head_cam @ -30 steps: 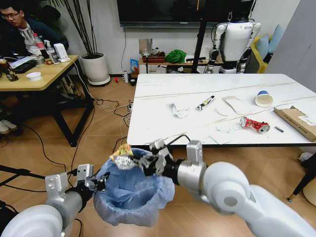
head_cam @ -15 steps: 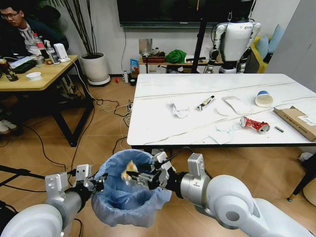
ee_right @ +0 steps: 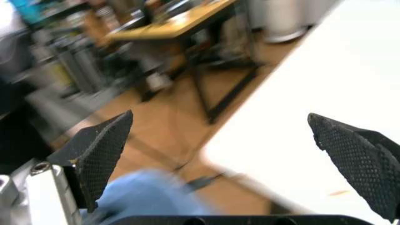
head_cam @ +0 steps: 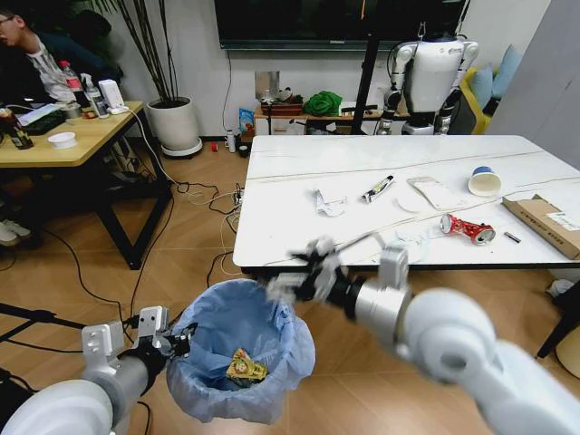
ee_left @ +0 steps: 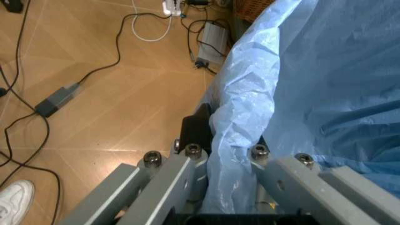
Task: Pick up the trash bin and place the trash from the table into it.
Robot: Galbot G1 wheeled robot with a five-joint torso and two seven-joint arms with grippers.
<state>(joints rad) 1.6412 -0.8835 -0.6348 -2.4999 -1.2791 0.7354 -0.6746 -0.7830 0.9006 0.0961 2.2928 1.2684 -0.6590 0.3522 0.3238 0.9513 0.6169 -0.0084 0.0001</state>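
Observation:
The trash bin [head_cam: 237,337], lined with a crinkly light blue bag, hangs high above the floor in front of the table [head_cam: 290,227]. My left gripper [head_cam: 178,342] is shut on its rim; the left wrist view shows the left gripper [ee_left: 228,140] clamping a fold of the trash bin bag [ee_left: 312,70]. A yellow wrapper [head_cam: 245,366] lies at the bin's bottom. My right gripper [head_cam: 297,279] hovers open and empty above the bin's far rim, near the table's front edge. On the table lie crumpled paper [head_cam: 328,201], a tube [head_cam: 378,188], a cup [head_cam: 485,180], a red can [head_cam: 467,228] and a cardboard box [head_cam: 544,222].
A wooden desk [head_cam: 82,136] with black legs stands at the left, a white plant pot [head_cam: 174,122] behind it. Cables [head_cam: 195,195] trail over the floor between desk and table. A white humanoid robot [head_cam: 433,77] stands at the back wall.
My right gripper opened and let go of the yellow wrapper, which dropped to the bin's bottom. The gripper then rose out of the bin toward the table edge. The left arm kept still.

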